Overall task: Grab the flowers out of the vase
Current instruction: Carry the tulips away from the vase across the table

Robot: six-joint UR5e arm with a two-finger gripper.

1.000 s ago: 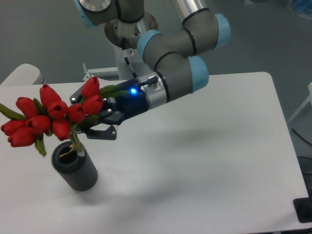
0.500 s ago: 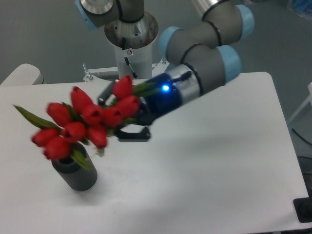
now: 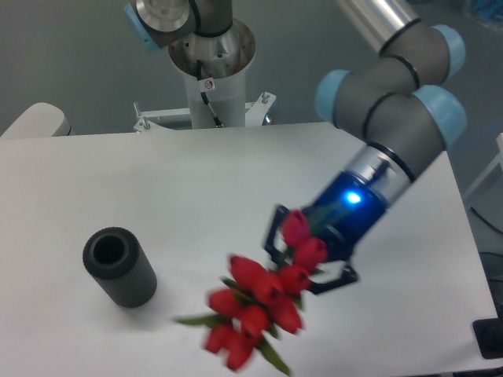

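Note:
The flowers (image 3: 259, 306), a bunch of red tulip buds with green leaves, hang in the air at the lower middle, blurred by motion. My gripper (image 3: 308, 259) is shut on the bunch near its upper end, with the buds pointing down and left over the table's front. The vase (image 3: 119, 266), a short black ribbed tube, stands on the table at the left with its mouth showing nothing inside. The flowers are well to the right of the vase and apart from it.
The white table (image 3: 196, 181) ends at a front edge just below the flowers and at a right edge near the arm's forearm (image 3: 393, 86). The robot's base column (image 3: 212, 63) stands behind the table's far edge.
The flowers have come fully out of the vase. My gripper has swung with them from above the vase on the left to the lower right of the table.

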